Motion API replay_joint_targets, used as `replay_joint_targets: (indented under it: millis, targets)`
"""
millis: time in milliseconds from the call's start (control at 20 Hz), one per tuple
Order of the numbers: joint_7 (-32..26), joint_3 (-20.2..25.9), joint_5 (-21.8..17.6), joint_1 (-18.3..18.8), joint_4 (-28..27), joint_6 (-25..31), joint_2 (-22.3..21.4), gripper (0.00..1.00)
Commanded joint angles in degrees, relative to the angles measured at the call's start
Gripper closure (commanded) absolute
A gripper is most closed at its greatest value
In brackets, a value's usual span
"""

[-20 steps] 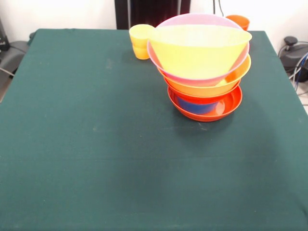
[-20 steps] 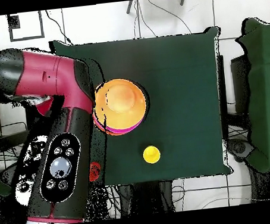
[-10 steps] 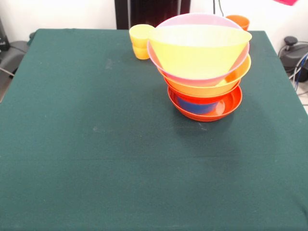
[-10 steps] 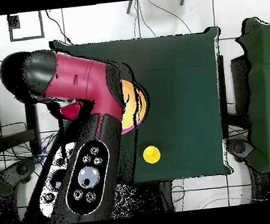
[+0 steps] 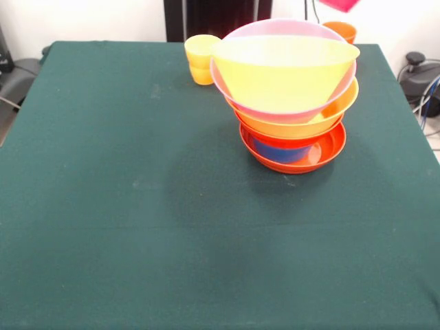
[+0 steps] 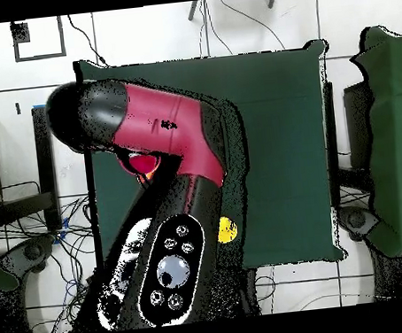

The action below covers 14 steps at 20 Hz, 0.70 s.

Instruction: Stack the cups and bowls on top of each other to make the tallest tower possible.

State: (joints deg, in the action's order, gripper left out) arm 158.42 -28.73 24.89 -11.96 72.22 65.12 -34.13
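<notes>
The tower stands at the table's far right in the front view: a shallow red-orange bowl [image 5: 324, 155] lowest with a blue bowl [image 5: 278, 151] in it, then an orange bowl [image 5: 306, 124], a pink bowl [image 5: 275, 28] and a yellow bowl [image 5: 285, 69] on top. A yellow cup [image 5: 201, 58] stands behind and left of it, and it also shows in the overhead view [image 6: 228, 230]. An orange cup [image 5: 340, 30] stands at the far right edge. A red-pink cup [image 5: 339, 3] hangs in the air at the top edge, above and right of the tower. The gripper holding it is hidden.
The red and black arm [image 6: 162, 142] covers the tower in the overhead view. The green table [image 5: 137, 206] fills the front view. Cables and dark gear [image 5: 419, 75] lie beyond its right edge.
The arm has swung over the table and now covers the tower from above. The red-pink cup has entered at the front view's top edge and moved left toward the tower.
</notes>
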Motion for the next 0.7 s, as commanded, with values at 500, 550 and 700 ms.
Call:
replay_joint_targets:
  millis: [500,550,700]
  targets:
    - [-16.04,11.4,-15.32,5.42,11.61,-11.81,-1.5,1.0]
    - [-15.97,11.91,-15.71,5.75,11.96,-12.23,-1.61,1.0]
    - [-15.04,13.47,-16.58,6.48,12.27,-12.93,-1.66,1.0]
